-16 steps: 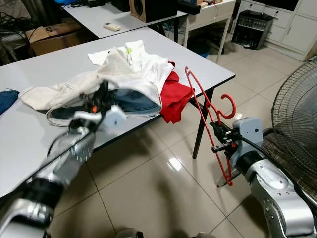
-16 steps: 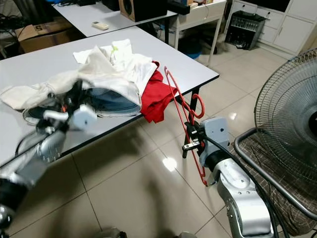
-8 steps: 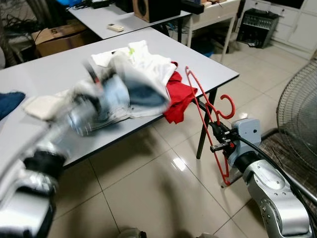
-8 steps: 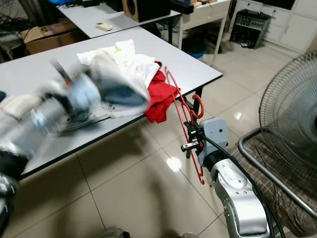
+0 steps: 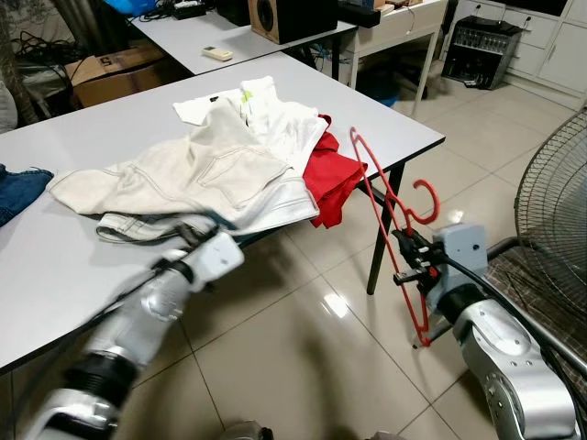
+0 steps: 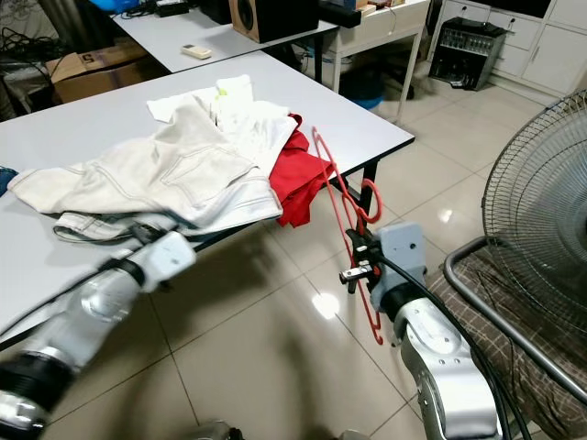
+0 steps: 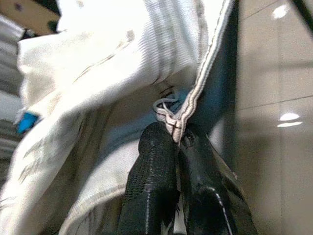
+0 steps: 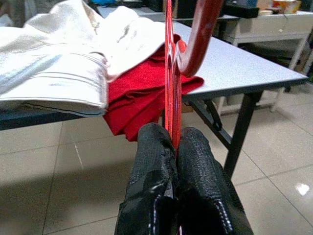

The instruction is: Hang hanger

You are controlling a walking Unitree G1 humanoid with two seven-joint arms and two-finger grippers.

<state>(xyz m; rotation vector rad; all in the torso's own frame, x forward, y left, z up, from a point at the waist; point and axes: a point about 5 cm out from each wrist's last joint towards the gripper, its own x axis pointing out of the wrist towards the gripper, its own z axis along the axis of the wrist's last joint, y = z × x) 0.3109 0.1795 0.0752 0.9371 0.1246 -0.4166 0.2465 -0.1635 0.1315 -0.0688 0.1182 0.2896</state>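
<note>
A red wire hanger (image 8: pixel 169 73) stands upright off the table's right corner, its hook (image 6: pixel 371 197) pointing up. My right gripper (image 5: pixel 408 266) is shut on the hanger near its hook. A pile of clothes lies on the grey table (image 5: pixel 394 124): cream trousers (image 5: pixel 202 174) on top, a white shirt (image 5: pixel 275 115) behind, and a red cloth (image 5: pixel 330 174) drooping over the edge. My left gripper (image 7: pixel 177 142) is at the table's front edge under the trousers, shut on their stitched hem.
A large fan (image 5: pixel 559 211) and a metal-framed seat with plaid fabric (image 6: pixel 514 312) stand close on the right. A second table with a remote (image 5: pixel 218 53), a cardboard box (image 5: pixel 101 69) and white cabinets are behind. Blue denim (image 5: pixel 14 188) lies at the table's left.
My left arm came down to the table's front edge. The cream trousers now lie spread over the blue garment. The right gripper with the hanger barely moved.
</note>
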